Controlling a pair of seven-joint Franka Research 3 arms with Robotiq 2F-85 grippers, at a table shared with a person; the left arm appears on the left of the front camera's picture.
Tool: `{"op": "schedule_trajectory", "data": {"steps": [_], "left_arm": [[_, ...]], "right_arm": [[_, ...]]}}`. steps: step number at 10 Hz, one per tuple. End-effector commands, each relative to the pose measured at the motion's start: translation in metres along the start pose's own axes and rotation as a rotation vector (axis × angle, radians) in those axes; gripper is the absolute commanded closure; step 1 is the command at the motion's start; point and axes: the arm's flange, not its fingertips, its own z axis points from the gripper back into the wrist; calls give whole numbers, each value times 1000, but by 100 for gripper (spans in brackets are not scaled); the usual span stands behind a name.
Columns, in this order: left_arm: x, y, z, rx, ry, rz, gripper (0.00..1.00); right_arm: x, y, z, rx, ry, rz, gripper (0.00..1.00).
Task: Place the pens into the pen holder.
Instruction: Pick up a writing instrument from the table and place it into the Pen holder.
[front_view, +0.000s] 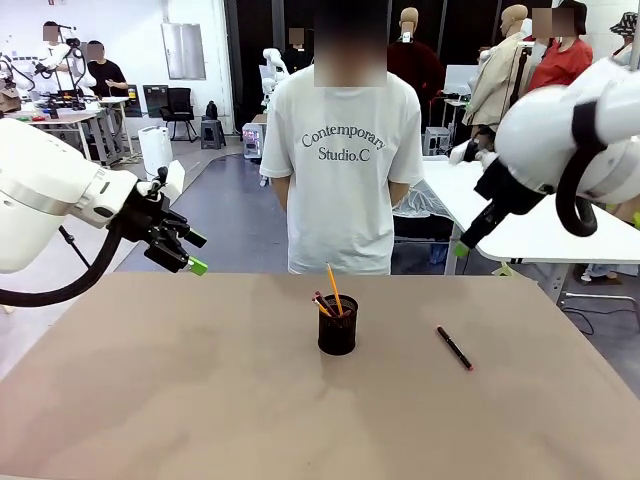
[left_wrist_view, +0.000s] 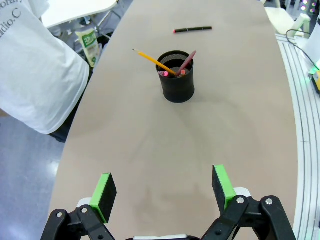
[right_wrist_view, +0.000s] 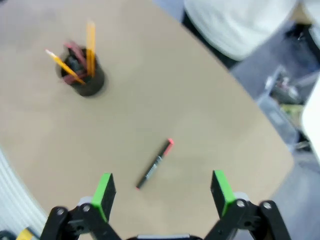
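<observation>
Black mesh pen holder (front_view: 337, 330) upright near the middle of the tan table (front_view: 150, 400); from the front, a person (front_view: 345, 180) standing at the far edge. Counted at least four pens and one holder. Yellow-orange and reddish-brown pens (left_wrist_view: 187, 61) leaning inside the holder, told apart most cleanly from the left wrist view. Black pen with red tip (front_view: 454, 348) flat on the table, well apart from the holder, toward the robot's right. Right wrist view blurred at the holder, clear enough on the black pen lying on the table ahead of the right gripper (right_wrist_view: 162, 187), untouched. Left gripper (left_wrist_view: 165, 187) raised over bare table short of the holder. Both sets of jaws spread wide, holding nothing, touching nothing.
</observation>
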Motion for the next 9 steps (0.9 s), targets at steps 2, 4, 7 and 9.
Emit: {"op": "schedule_trajectory", "data": {"steps": [2, 4, 7, 9], "left_arm": [[1, 0, 3, 5, 9, 9, 0], [1, 0, 3, 5, 9, 9, 0], [1, 0, 3, 5, 9, 9, 0], [1, 0, 3, 5, 9, 9, 0]], "right_arm": [[4, 5, -24, -79, 184, -51, 0], [-2, 2, -47, -148, 274, -68, 0], [-13, 3, -73, -185, 302, -83, 0], [-25, 5, -92, -194, 278, -192, 0]]}}
